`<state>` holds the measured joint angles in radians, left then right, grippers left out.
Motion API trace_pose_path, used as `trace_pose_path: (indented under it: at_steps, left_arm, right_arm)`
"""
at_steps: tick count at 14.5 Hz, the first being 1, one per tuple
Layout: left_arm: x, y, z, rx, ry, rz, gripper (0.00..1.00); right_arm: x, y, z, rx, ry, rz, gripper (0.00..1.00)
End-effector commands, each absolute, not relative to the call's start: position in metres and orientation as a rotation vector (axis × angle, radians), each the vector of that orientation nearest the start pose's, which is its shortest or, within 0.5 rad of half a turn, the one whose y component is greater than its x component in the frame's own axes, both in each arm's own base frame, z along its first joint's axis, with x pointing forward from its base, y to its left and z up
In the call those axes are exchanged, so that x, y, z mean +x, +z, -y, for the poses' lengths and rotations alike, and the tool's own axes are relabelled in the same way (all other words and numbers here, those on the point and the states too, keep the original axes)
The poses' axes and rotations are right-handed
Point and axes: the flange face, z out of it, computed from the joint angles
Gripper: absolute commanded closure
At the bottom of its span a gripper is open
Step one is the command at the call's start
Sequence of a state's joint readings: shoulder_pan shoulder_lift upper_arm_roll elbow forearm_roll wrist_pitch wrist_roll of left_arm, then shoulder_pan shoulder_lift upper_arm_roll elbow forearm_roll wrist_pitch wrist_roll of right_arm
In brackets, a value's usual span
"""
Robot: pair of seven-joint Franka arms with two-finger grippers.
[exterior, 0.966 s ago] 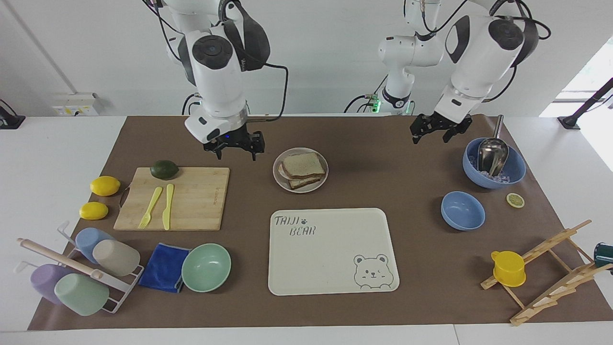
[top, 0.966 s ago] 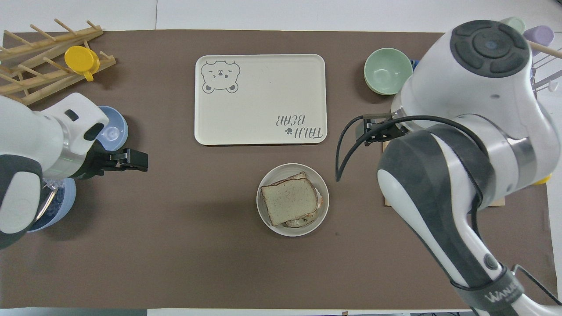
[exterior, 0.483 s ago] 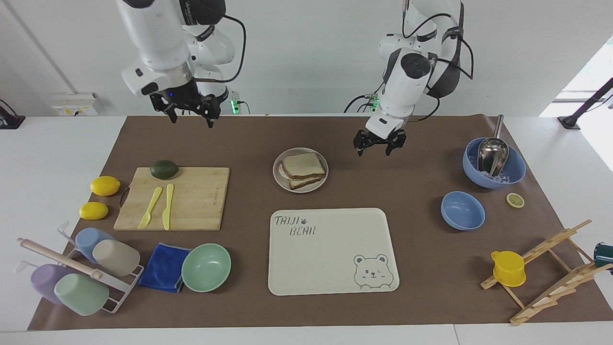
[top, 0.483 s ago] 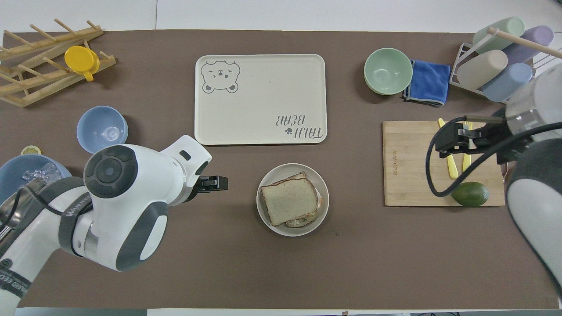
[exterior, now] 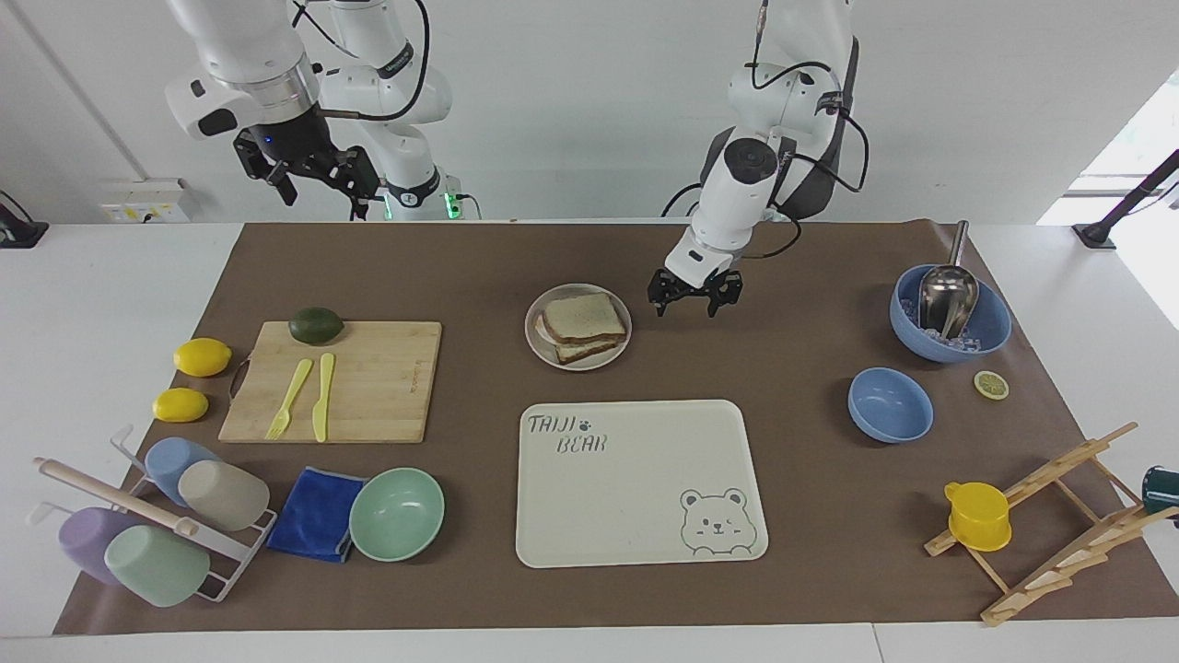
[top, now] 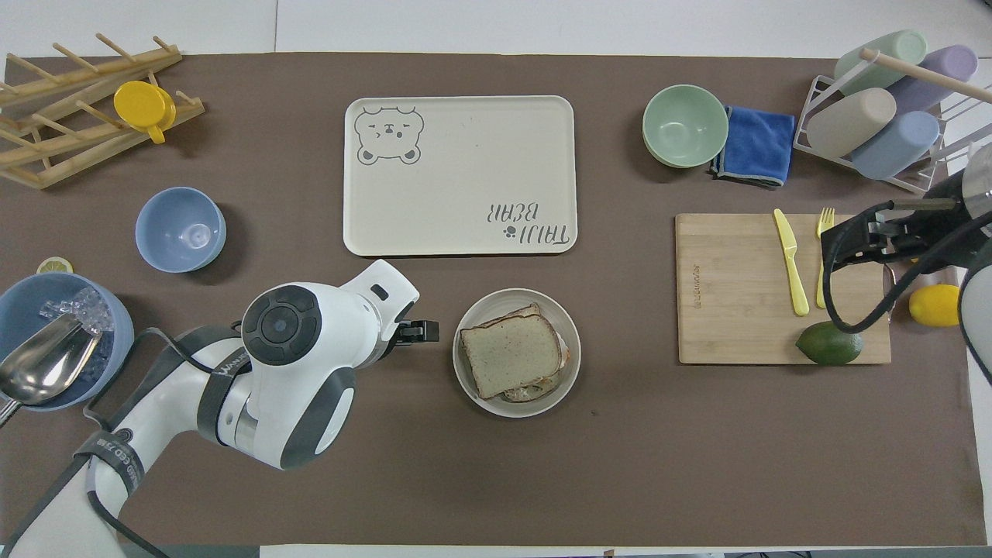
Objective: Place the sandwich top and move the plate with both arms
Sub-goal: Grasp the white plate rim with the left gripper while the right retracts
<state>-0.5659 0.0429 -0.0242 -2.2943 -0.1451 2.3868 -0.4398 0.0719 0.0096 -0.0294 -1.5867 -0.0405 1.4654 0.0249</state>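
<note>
The sandwich top is a light-brown bread slice that lies on the stacked sandwich on the round beige plate. The slice and plate also show in the overhead view. My left gripper is open and empty, low over the mat just beside the plate, toward the left arm's end; its tip shows in the overhead view. My right gripper is open and empty, raised high, over the cutting board's end in the overhead view.
The bear-printed tray lies farther from the robots than the plate. A cutting board with fork, knife and avocado, lemons, mint bowl and cup rack are toward the right arm's end. Blue bowls and a wooden rack are toward the left arm's end.
My left gripper swung from by the scoop bowl to just beside the plate and came lower. My right gripper rose and drew away from the plate toward its own end.
</note>
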Motion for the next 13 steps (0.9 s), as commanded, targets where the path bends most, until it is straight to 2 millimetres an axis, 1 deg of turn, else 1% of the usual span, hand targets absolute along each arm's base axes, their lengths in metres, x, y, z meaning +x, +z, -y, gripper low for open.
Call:
trace_pose_path:
  at_steps: [1,3,4,5,6,7,9,10,12,13]
  left_arm:
    - [0.424,0.327,0.307,-3.284,-0.009,-0.078,0.00]
    - [0.420,0.316,0.315,-3.282,0.003,-0.096,0.00]
    - [0.417,0.314,0.320,-3.283,0.003,-0.114,0.00]
    - [0.416,0.311,0.322,-3.285,-0.001,-0.116,0.00]
    - [0.415,0.309,0.324,-3.282,0.006,-0.123,0.02]
    - [0.412,0.307,0.328,-3.278,0.013,-0.137,0.03]
    - [0.408,0.306,0.333,-3.277,0.017,-0.157,0.07]
    - [0.407,0.306,0.334,-3.278,0.016,-0.160,0.09]
    - [0.404,0.306,0.338,-3.277,0.017,-0.178,0.14]
    - [0.403,0.305,0.339,-3.277,0.018,-0.180,0.19]
  right_arm:
    - [0.551,0.591,-0.016,-3.151,0.170,0.148,0.00]
    - [0.546,0.591,-0.020,-3.150,0.213,0.157,0.00]
    - [0.542,0.589,-0.019,-3.144,0.239,0.152,0.00]
    - [0.539,0.581,-0.014,-3.142,0.264,0.138,0.00]
    - [0.538,0.582,-0.001,-3.141,0.264,0.104,0.00]
    - [0.537,0.586,0.002,-3.138,0.254,0.092,0.00]
    - [0.536,0.585,0.004,-3.136,0.254,0.099,0.00]
    - [0.535,0.586,0.013,-3.135,0.256,0.082,0.00]
    - [0.533,0.586,0.030,-3.118,0.269,0.136,0.00]
    - [0.533,0.584,0.029,-3.116,0.275,0.141,0.00]
